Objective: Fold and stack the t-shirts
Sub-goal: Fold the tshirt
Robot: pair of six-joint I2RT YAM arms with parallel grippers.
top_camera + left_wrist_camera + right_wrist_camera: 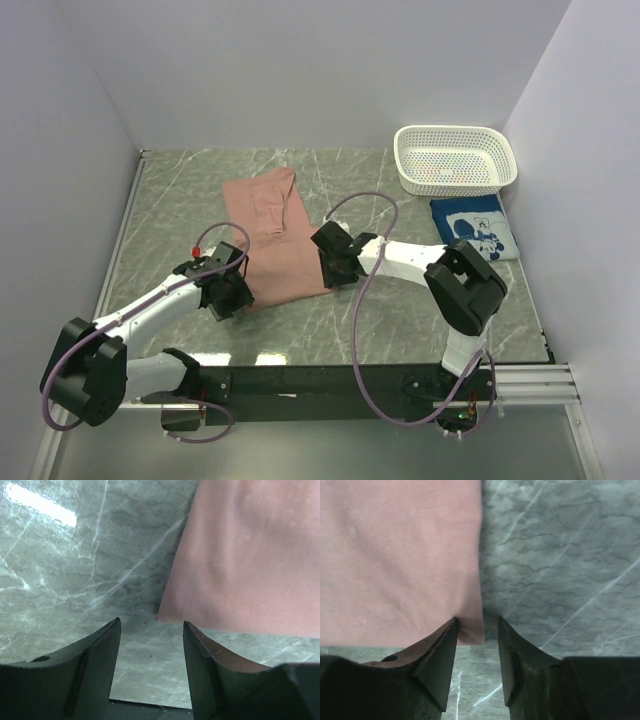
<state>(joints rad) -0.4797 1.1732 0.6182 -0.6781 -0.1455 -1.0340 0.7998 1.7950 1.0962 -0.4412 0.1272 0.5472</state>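
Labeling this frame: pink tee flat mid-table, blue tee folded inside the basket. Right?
Not quite. The blue tee is not inside the basket. It lies folded on the table just beside it, on the side nearer the arms, as the top view shows. The pink tee flat mid-table is right.

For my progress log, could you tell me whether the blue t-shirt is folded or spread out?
Folded: the blue t-shirt lies as a compact rectangle, no sleeves sticking out, beside the white basket.
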